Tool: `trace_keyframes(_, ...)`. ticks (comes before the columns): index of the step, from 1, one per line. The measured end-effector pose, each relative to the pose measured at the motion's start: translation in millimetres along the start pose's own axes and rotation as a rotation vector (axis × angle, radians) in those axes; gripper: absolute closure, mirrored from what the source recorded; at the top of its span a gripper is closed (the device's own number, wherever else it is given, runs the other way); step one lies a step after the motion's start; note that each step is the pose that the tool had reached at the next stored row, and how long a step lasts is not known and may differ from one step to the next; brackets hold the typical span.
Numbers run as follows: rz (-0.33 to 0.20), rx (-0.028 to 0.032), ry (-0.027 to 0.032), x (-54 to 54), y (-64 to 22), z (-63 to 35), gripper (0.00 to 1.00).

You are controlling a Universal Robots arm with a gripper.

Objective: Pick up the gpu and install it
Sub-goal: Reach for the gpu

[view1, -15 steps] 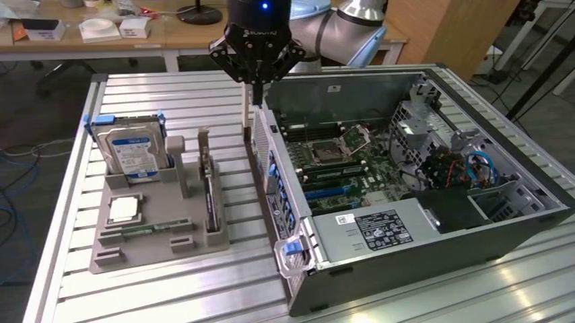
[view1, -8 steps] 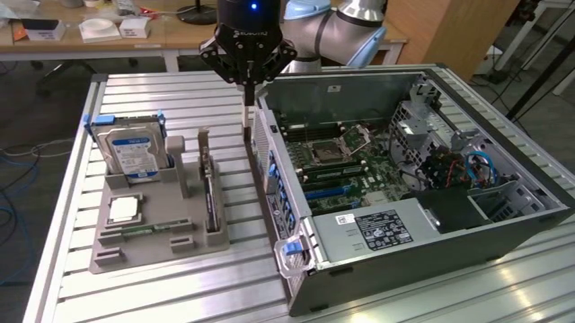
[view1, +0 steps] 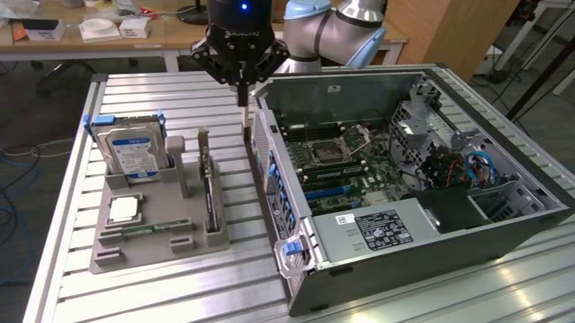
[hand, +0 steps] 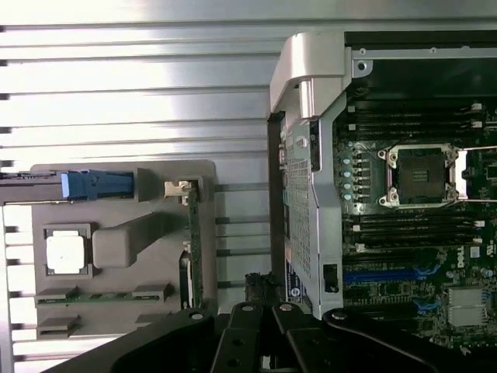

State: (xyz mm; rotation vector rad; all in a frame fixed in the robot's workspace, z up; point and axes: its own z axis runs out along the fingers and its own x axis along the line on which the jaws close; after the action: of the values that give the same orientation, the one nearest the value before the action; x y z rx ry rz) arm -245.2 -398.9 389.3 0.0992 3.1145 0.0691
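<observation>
Gpu is standing edge-on in the grey holder, probably light, stiff and fragile, best taken by its top edge, while the hand is hovering nearby, pressed together on nothing.

We see an arm of smooth silver-grey tube at the top centre of the exterior view, with rounded joints closed by light blue caps. Just left of it in that frame, the gripper has a glossy black body with a small lit blue light and a line of pale lettering. Black linkage bars taper to slim fingers. In the wrist view, the gripper shows shiny black bars joined by round pins.
</observation>
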Motion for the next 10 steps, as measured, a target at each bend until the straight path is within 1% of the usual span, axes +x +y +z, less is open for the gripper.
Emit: trace_keyframes(10,0.0,0.0,0.0,13.8,-0.9,0.3,0.89)
